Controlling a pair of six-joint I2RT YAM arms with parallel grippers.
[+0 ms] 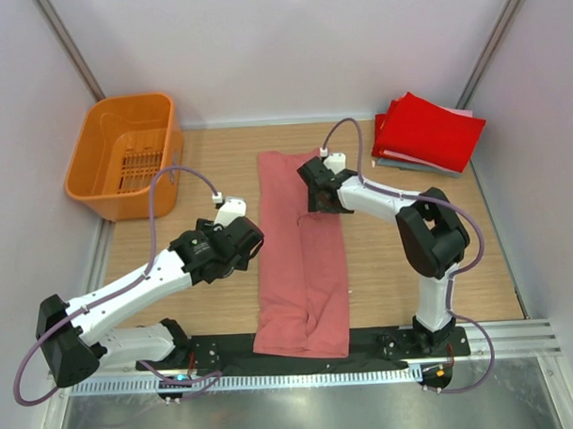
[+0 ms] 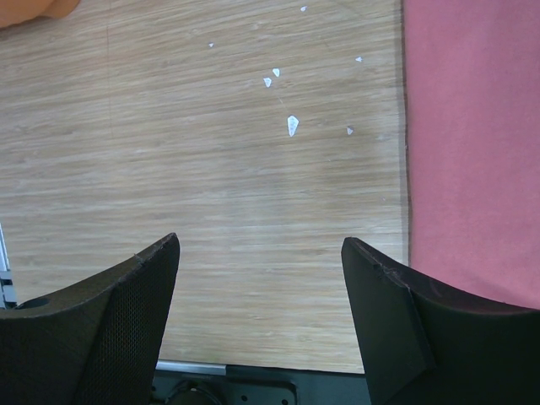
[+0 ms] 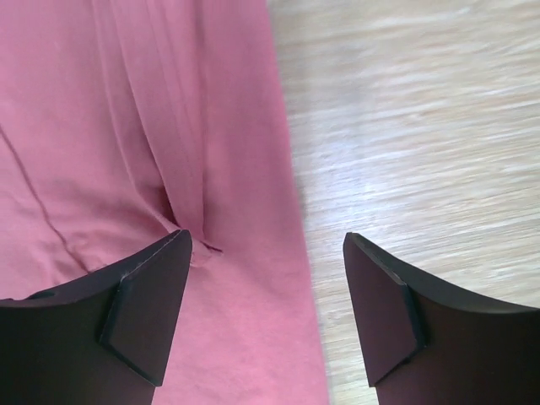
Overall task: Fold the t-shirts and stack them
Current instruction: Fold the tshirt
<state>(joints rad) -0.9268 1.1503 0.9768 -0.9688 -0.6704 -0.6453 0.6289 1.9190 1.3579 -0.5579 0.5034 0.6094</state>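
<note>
Right pincer (image 3: 266, 239), spread, above the pink shirt (image 1: 302, 261) near its folded edge; left pincer (image 2: 260, 240), spread, over tabletop (image 2: 211, 169). A shallow pinch could drag the fold askew.

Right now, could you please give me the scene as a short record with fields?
pink shirt: long folded strip, centre
red shirt: folded, atop the stack, far right corner
basket: orange, far left corner
left gripper: open, over bare table left of the pink shirt
right gripper: open, above the pink shirt's right edge
</note>
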